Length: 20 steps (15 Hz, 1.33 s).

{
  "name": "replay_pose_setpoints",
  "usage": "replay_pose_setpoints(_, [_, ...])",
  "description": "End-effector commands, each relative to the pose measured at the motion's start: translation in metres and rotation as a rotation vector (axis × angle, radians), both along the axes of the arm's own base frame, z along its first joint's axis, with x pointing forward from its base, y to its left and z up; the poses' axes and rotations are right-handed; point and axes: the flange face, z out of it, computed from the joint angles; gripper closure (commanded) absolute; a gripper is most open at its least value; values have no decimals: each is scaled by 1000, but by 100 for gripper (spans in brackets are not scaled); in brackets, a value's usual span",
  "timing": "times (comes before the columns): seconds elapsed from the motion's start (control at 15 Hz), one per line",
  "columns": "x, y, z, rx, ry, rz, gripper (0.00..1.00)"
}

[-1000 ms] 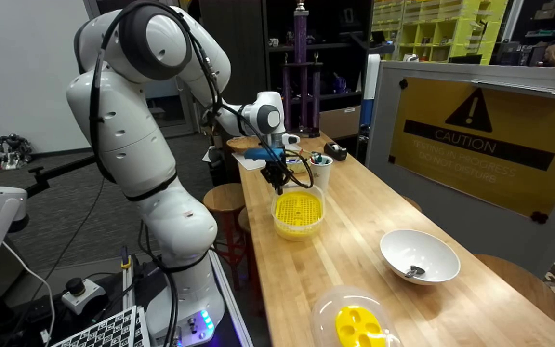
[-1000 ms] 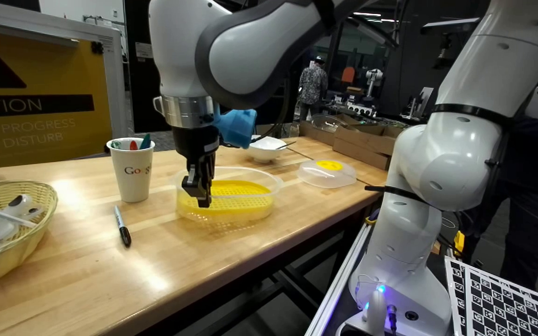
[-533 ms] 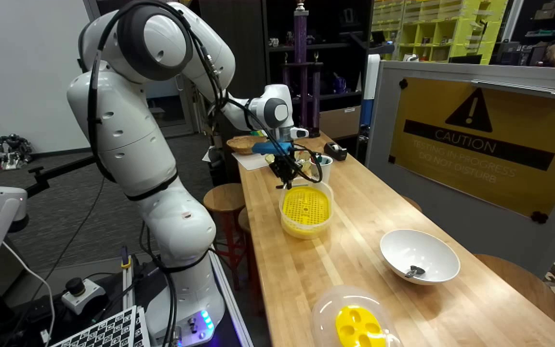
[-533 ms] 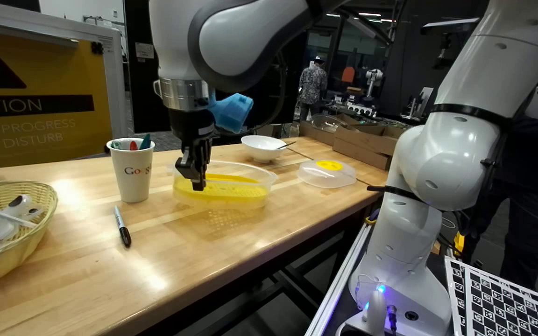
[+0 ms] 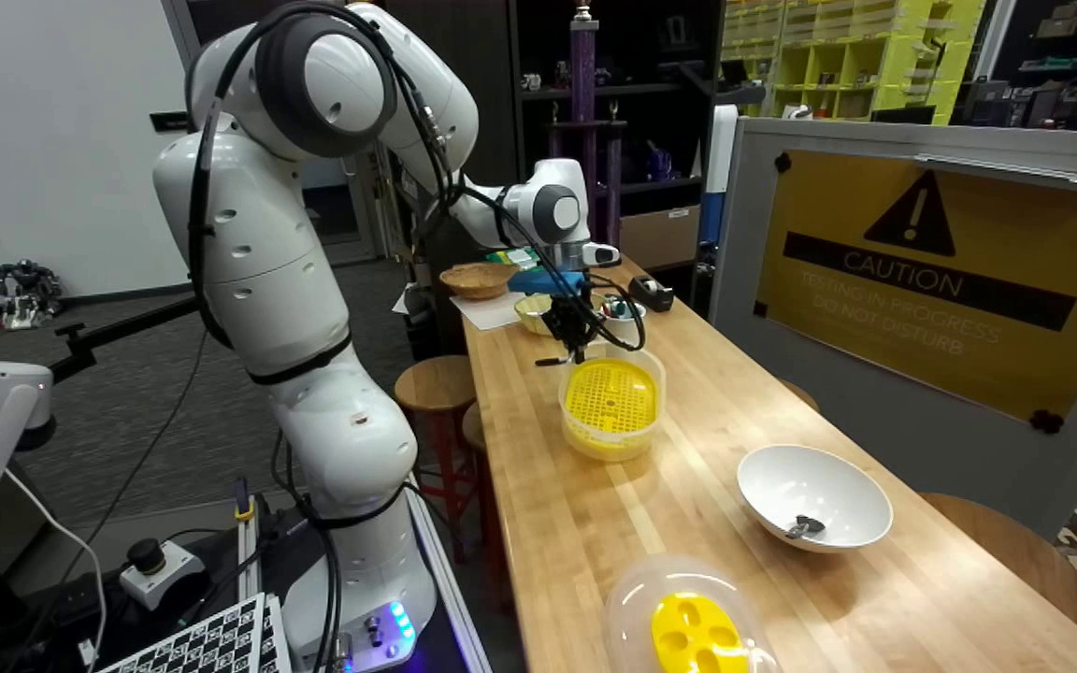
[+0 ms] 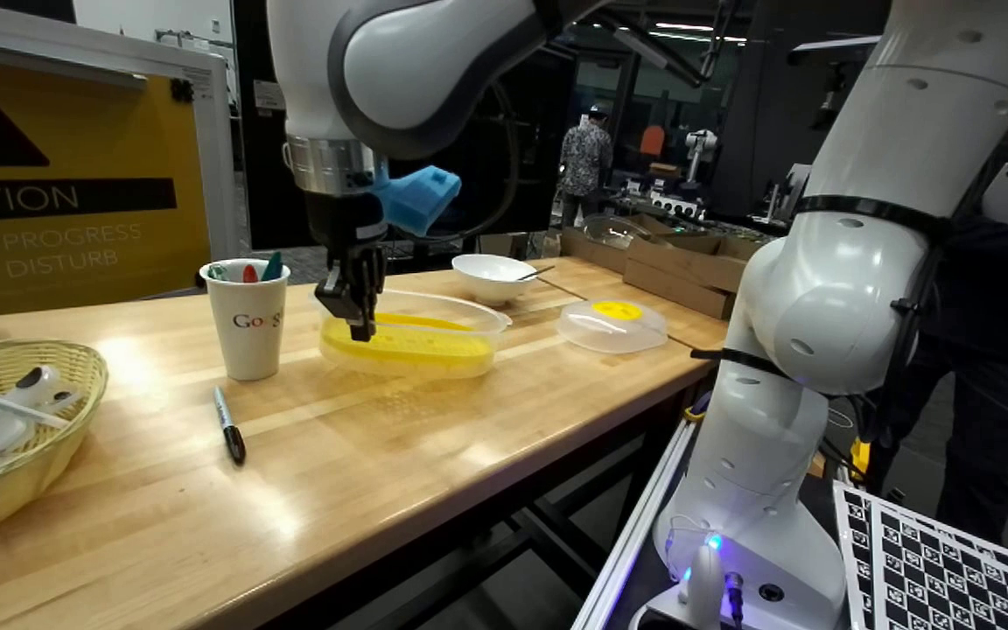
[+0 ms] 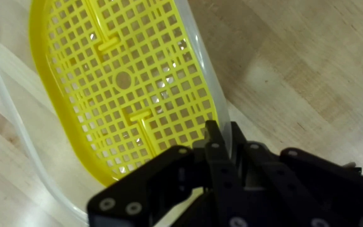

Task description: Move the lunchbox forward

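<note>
Wrist view: the pincer (image 7: 223, 134) is holding the lunchbox (image 7: 140, 115) by its wall, jaws narrow, one inside, one outside; the lunchbox is stretching to the upper left of the pincer, over the desk (image 7: 295, 78).

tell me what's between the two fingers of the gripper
A clear wall of the lunchbox runs between the fingers of the gripper; this shows in the wrist view.
</note>
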Motion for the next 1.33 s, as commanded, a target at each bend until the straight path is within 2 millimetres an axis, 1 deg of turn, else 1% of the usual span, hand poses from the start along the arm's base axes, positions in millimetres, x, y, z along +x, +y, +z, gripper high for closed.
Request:
replay_pose_setpoints(0.0, [25, -1, 11, -19, -5, -28, 98])
replay_pose_setpoints(0.27, [46, 4, 35, 0, -28, -41, 98])
replay_pose_setpoints(0.47, [57, 11, 51, 9, -45, -40, 98])
replay_pose_setpoints(0.6, [62, 15, 57, 12, -53, -38, 98])
replay_pose_setpoints(0.87, [73, 12, 59, 24, -37, -74, 98])
replay_pose_setpoints(1.07, [83, -1, 52, 27, -15, -136, 98])
replay_pose_setpoints(1.27, [94, -20, 48, 32, -4, -184, 98])
